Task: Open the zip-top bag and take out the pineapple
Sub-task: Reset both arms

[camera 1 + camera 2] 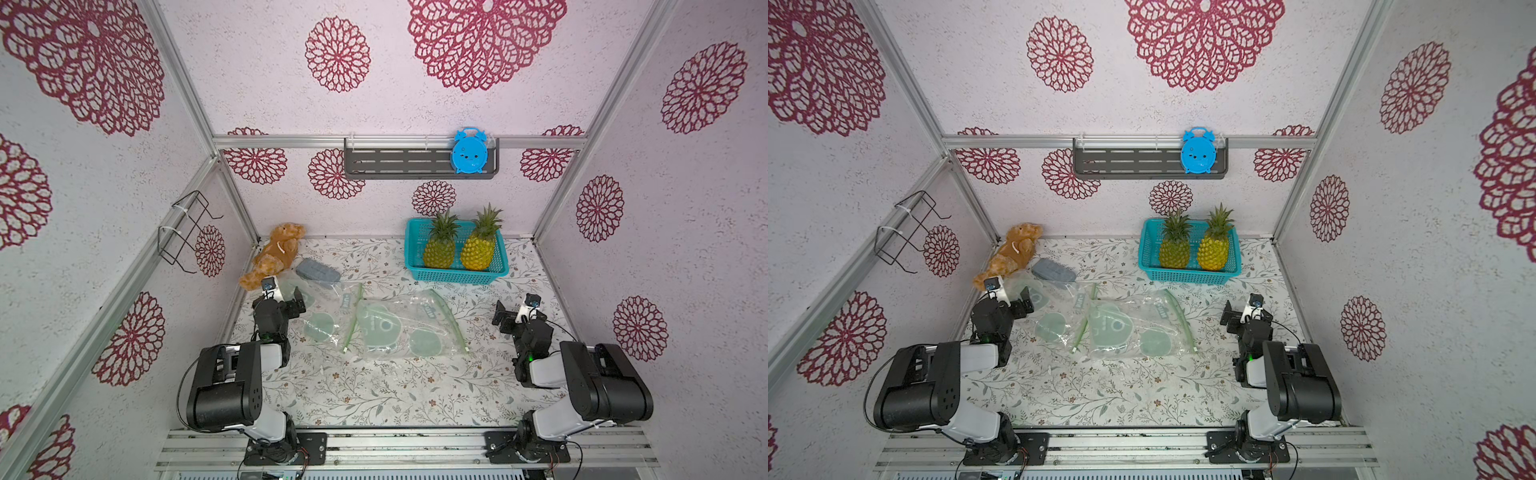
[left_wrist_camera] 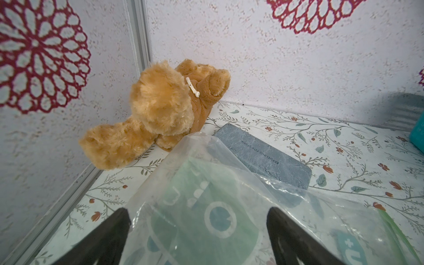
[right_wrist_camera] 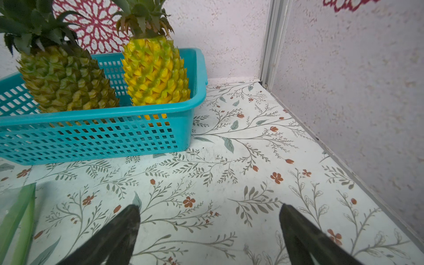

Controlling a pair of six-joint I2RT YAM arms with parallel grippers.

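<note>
Two clear zip-top bags with green prints lie flat on the table, one on the left (image 1: 320, 318) and one at the middle (image 1: 405, 328), both also in a top view (image 1: 1129, 328). Neither bag holds a pineapple. A greenish pineapple (image 1: 440, 249) and a yellow pineapple (image 1: 478, 249) stand in a teal basket (image 1: 457, 276) at the back right. My left gripper (image 1: 293, 305) is open above the left bag's far corner (image 2: 213, 188), its fingers well clear of the plastic. My right gripper (image 1: 503, 318) is open over bare table (image 3: 210, 211), right of the middle bag, with the basket (image 3: 91, 137) ahead of it.
A tan plush bear (image 1: 274, 253) lies in the back left corner with a grey flat case (image 1: 318, 270) beside it, partly under the left bag. A wall shelf holds a blue clock (image 1: 469, 151). A wire rack (image 1: 187, 232) hangs on the left wall.
</note>
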